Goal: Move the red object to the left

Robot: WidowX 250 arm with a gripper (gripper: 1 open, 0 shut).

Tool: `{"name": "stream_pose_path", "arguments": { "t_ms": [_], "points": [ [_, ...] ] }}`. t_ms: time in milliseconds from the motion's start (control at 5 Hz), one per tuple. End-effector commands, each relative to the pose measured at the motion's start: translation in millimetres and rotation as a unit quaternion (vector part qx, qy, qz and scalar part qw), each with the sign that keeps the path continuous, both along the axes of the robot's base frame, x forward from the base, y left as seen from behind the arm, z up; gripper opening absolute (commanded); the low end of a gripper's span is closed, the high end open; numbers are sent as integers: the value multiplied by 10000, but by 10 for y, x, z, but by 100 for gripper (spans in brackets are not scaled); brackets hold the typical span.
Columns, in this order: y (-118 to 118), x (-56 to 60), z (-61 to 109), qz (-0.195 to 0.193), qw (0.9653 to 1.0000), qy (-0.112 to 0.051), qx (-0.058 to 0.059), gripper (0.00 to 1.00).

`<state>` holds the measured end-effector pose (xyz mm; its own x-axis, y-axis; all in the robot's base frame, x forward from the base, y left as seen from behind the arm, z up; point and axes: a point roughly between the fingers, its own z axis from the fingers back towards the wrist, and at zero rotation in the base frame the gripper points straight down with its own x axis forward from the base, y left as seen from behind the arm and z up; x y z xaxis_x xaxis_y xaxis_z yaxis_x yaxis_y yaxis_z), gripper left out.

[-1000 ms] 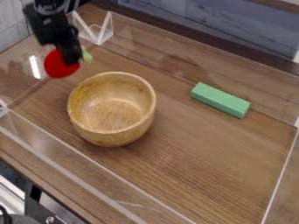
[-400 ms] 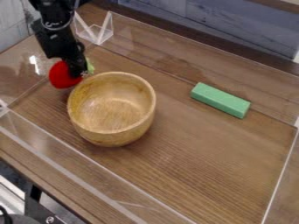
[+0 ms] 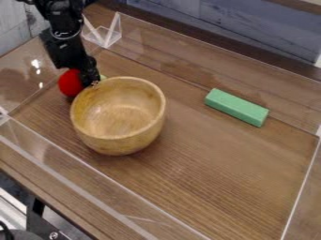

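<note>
At the wooden table point(image 3: 201, 178) inside its clear plastic surround point(image 3: 150, 204), the following items stand.

Item one: a round, light wooden bowl point(image 3: 119, 114), upright, left of centre.

Item two: the small red oval toy fruit point(image 3: 70, 82), lying on the table at about ten o'clock from the bowl, just beside its rim; whether the two touch cannot be told. Only its left part and a bit of its green top show (the rest sits behind the gripper's tips).

Item three: the black robot gripper point(image 3: 78, 77), reaching down from the upper left corner, pointing steeply downward, its tips at the red fruit. The dark fingers merge with one another in this view, so whether the jaws are parted or clamped on the fruit cannot be told.

Item four: a flat light-green rectangular block point(image 3: 237, 106), lying at about three o'clock from the bowl, well apart from it, its long side running diagonally.
</note>
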<state>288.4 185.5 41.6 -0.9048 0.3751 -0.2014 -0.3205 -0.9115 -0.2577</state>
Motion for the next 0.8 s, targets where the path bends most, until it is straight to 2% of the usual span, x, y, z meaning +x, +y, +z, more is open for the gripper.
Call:
{"name": "stream_pose_path", "arguments": {
  "t_ms": [0,200,400,600],
  "points": [
    [72,169,73,98,9999,-141,19,100],
    [30,259,248,137,9997,-116,-143,100],
    [38,358,397,202,9993,-89,-294,0],
    [79,338,276,288,9990,-60,-337,0]
  ]
}}
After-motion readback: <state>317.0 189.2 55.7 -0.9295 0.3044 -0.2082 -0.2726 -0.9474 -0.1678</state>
